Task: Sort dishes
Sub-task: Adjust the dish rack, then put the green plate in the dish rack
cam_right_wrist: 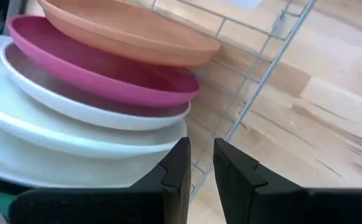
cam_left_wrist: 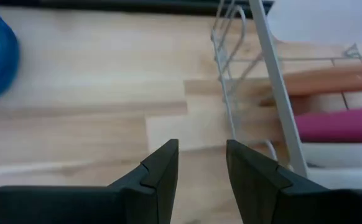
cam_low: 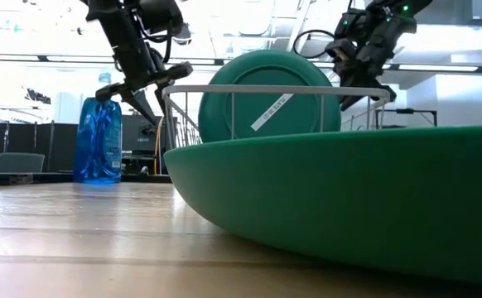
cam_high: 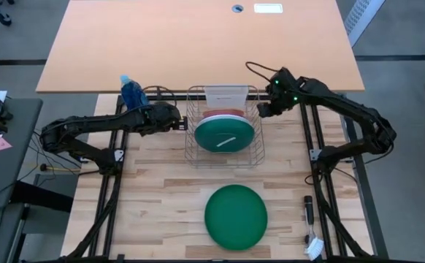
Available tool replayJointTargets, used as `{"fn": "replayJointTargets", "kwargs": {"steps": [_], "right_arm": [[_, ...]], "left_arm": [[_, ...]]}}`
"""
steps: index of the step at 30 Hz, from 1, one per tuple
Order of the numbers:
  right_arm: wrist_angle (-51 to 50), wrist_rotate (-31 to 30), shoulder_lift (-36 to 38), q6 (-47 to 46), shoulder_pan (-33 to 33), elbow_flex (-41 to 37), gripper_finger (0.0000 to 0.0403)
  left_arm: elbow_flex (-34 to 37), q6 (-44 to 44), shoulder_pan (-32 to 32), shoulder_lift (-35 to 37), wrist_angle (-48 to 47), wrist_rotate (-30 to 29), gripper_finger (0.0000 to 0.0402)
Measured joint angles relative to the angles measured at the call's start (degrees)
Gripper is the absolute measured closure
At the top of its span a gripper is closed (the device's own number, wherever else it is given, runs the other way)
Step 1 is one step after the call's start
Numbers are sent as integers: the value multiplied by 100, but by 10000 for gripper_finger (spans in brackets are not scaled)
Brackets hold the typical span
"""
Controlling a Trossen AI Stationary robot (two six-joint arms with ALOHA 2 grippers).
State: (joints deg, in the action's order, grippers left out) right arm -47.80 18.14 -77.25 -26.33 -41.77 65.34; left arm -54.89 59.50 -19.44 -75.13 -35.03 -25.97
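Light wood slat table [cam_high: 161, 175], an orange desk beyond it. Landmark: wire dish rack [cam_high: 225, 157], standing mid-table.

Dishes in the rack, on edge in a row: salmon plate [cam_right_wrist: 131, 34] at the far end, then pink plate [cam_right_wrist: 106, 78], three white plates [cam_right_wrist: 75, 118], and a dark green plate in rack [cam_high: 223, 134] at the front, facing the near table edge, with a white label strip on its face. A second green plate on table [cam_high: 236, 217] lies flat, well in front of the rack. Blue spray bottle [cam_high: 131, 91] stands off the rack's far-left corner.

Left gripper [cam_high: 177, 118] is just outside the rack's left wall, fingers slightly apart, holding nothing. Right gripper [cam_high: 265, 111] is at the rack's right wall beside the plate rims; fingers a narrow gap apart, nothing between them.

Judgement: one green plate is out, five other plates plus its twin remain racked; both arms are lining up on the rack for the next pick. Next move needs one gripper to widen, reach over the wire wall and close on a single rim. Plates sit close together, so taking two at once is the risk.
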Motion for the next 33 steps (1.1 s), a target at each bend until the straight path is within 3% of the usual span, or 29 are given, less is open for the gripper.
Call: {"fn": "replayJointTargets", "kwargs": {"steps": [6,14,18,22,27,33], "right_arm": [[-397,34,24,288,-226,490,331],[-2172,169,79,1010,-305,1633,330],[-2908,166,311,923,-85,2104,330],[-3282,166,725,452,364,2205,330],[-3711,115,1342,316,1220,2070,330],[-3585,-157,1929,-412,2494,1756,330]], "left_arm": [[0,-501,-361,-1,28,-17,272],[-237,-496,-522,393,24,498,272],[-496,-497,-425,668,32,514,272],[-647,-565,-302,870,26,529,272],[-721,-702,-12,1078,41,1063,272],[-730,-988,782,1296,355,1239,272]]}}
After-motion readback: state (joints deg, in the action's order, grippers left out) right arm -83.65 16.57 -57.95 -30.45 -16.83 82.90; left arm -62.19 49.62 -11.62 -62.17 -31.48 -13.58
